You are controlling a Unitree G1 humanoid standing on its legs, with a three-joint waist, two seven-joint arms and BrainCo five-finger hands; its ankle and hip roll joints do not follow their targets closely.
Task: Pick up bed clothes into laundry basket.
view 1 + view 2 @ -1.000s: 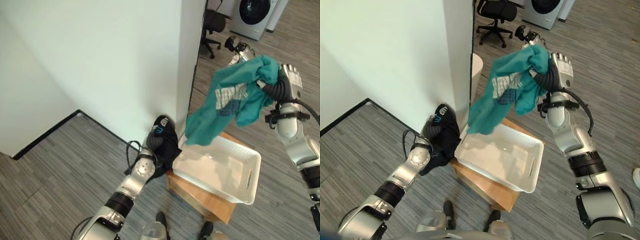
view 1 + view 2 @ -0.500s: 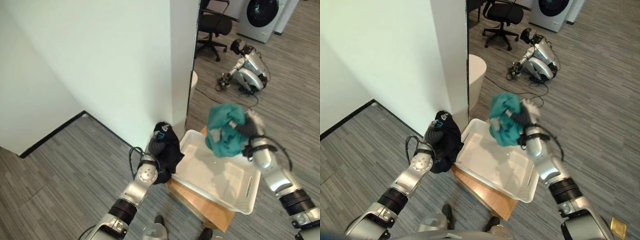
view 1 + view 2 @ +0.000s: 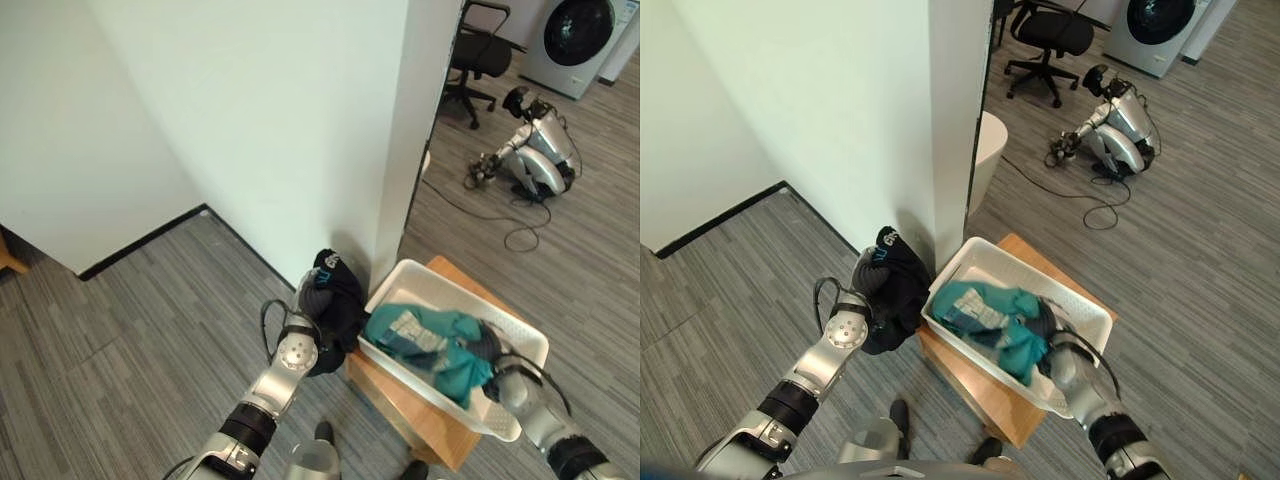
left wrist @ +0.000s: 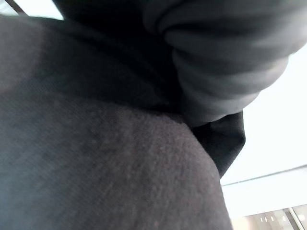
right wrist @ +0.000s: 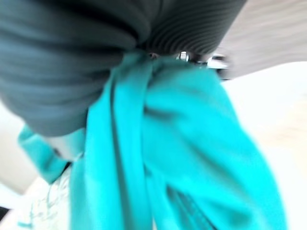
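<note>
A white laundry basket (image 3: 530, 340) is seen from above, set on a low wooden stand (image 3: 420, 420) on grey plank flooring beside the corner of a white wall (image 3: 300, 120). A teal garment (image 3: 430, 345) with pale print is spread inside the basket, draped from its middle toward the near rim. The right hand (image 3: 1048, 322) is lowered into the basket at the garment's edge, its dark ribbed cover partly buried in the cloth; in the right wrist view the teal cloth (image 5: 158, 158) is seen bunched tightly under the cover, so the garment appears gripped, though the fingers themselves are hidden and their state cannot be told for certain. A black garment (image 3: 338, 300) with a small light blue print is held up just beside the basket's left end, in front of the wall corner. The left hand (image 3: 868, 275) is wrapped in this black cloth, and in the left wrist view dark fabric (image 4: 96, 158) is seen pressed close over the hand, so whether its fingers are curled or straight cannot be told. Farther back on the floor, a black office chair (image 3: 1045, 30), a washing machine (image 3: 580, 40) and another small silver robot (image 3: 535, 150) lying with a cable are visible.
</note>
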